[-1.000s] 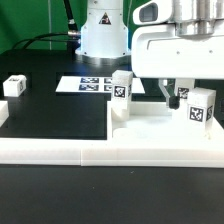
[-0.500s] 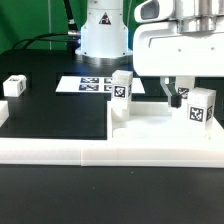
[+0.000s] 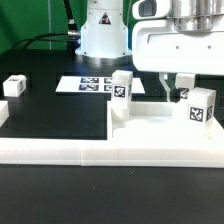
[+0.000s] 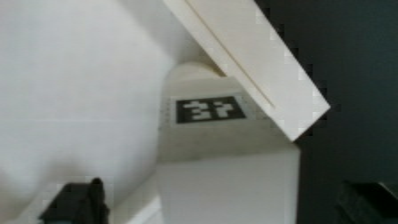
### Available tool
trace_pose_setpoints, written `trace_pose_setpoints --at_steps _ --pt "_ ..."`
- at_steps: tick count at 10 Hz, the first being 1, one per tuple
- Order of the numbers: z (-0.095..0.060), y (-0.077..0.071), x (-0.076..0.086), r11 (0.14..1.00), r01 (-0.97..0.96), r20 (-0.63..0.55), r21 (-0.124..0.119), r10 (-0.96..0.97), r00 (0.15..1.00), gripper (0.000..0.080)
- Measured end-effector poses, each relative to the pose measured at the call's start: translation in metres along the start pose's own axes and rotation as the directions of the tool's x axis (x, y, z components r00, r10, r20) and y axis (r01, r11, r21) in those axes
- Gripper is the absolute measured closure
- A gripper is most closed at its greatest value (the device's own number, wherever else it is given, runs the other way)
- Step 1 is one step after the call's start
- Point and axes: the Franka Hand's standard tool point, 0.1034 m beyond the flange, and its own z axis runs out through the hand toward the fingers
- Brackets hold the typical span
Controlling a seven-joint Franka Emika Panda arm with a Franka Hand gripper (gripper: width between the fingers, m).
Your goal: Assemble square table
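Black bench, exterior view's right: big white plastic square tabletop carries white tagged block leg and second leg. Two-finger gripper just lifted slightly, fingers released, empty; leg likely seated.

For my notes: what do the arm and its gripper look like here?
The arm has a glossy white rounded shell. Black cables trail beside its base. The gripper has a boxy white body under a grey wrist piece, with two dark fingers. No lettering is legible.
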Motion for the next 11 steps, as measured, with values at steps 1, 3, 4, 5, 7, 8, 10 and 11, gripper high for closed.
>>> trace_pose_setpoints --at_steps 1,3,4,5,7,8,10,11 --pt "-0.0013 0.0038 0.0048 1.0 -0.026 0.039 -0.017 0.026 0.999 0.0151" --pt "-0.0006 0.0079 0.0103 0.999 -0.031 0.043 -0.023 0.032 0.999 0.0151" --pt "-0.0004 0.0076 0.0098 0.999 -0.029 0.043 -0.023 0.03 0.999 0.0151" --pt "-0.0003 0.0084 0.0106 0.999 -0.031 0.043 -0.024 0.032 0.999 0.0254" --pt "-0.0003 0.0087 0.0109 0.998 -0.06 0.042 -0.025 0.061 0.997 0.0432" --pt "-0.0002 0.0086 0.0108 0.991 -0.128 0.041 -0.028 0.129 0.991 0.0432" --pt "-0.0002 0.0085 0.0106 0.962 -0.271 0.036 -0.034 0.272 0.962 0.0759" --pt "-0.0002 0.0085 0.0106 0.942 -0.333 0.034 -0.036 0.334 0.942 0.0759"
